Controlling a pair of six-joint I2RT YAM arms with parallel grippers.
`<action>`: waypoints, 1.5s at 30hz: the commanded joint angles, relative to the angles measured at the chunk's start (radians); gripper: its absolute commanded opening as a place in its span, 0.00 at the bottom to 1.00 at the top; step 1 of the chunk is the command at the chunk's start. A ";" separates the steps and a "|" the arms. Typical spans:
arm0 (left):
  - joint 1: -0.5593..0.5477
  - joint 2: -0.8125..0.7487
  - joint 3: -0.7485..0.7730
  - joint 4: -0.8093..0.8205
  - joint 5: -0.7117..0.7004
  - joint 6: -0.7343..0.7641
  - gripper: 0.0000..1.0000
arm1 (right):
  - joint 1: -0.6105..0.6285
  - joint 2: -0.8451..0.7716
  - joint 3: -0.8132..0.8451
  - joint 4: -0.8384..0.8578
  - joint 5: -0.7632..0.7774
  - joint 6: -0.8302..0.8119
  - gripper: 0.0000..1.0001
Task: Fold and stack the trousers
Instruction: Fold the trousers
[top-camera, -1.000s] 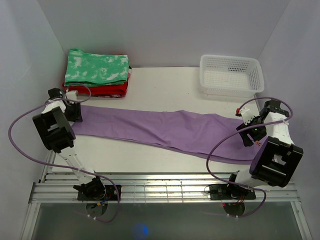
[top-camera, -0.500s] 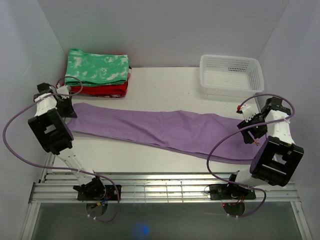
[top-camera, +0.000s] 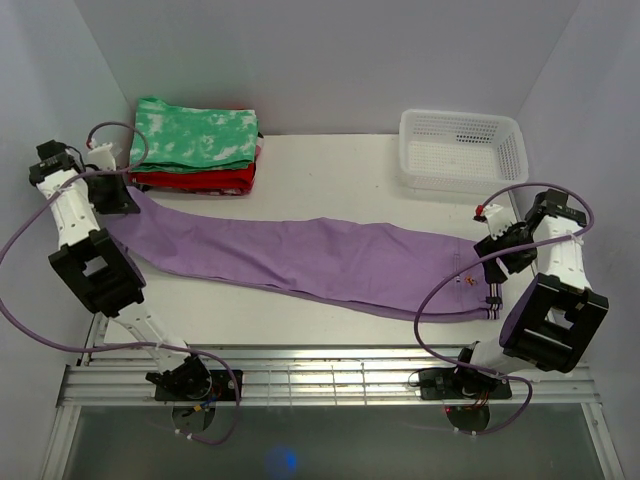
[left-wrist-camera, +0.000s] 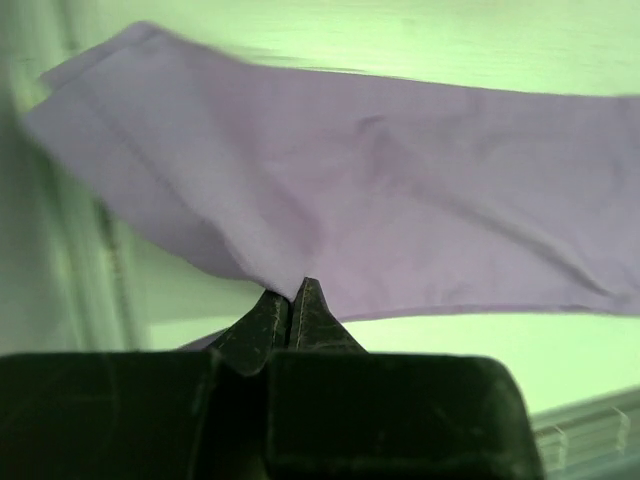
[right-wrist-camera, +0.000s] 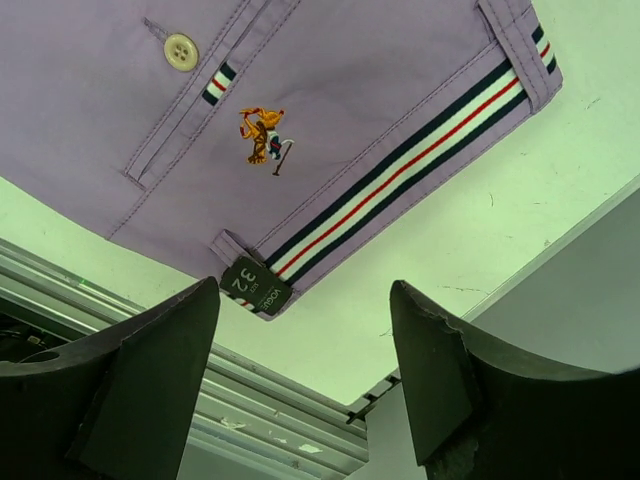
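**While one end is pinched, trousers lie stretched across the table**

Where the left gripper (top-camera: 118, 196) hangs past the table's (top-camera: 330, 165) left edge, its fingers are pressed together on the hem end of the trousers (top-camera: 300, 255). The left wrist view shows the fabric caught between the closed tips (left-wrist-camera: 290, 300) and spreading away from them.

From there the trousers run in one long band across the table, slanting toward the near right corner. The waist end lies flat there, just beside the right arm. The right gripper (top-camera: 497, 258) hovers above that waist with its fingers spread wide, holding nothing. In its wrist view, between the fingers (right-wrist-camera: 303, 290), the striped waistband, a button (right-wrist-camera: 181, 51) and a size tag (right-wrist-camera: 255, 285) show.

At the back left a green garment (top-camera: 195, 135) sits folded on a red garment (top-camera: 200, 180), close to the pinched end. A white basket (top-camera: 460, 150) stands at the back right.
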 joint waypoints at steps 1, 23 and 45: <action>-0.096 -0.116 0.016 -0.133 0.189 -0.018 0.00 | 0.000 0.005 0.038 -0.042 -0.040 0.008 0.75; -0.942 -0.436 -0.635 0.593 -0.085 -0.754 0.00 | -0.046 0.035 0.080 -0.094 -0.048 0.018 0.77; -1.189 -0.298 -0.784 0.845 -0.229 -0.932 0.03 | -0.050 0.008 0.034 -0.094 -0.009 0.002 0.77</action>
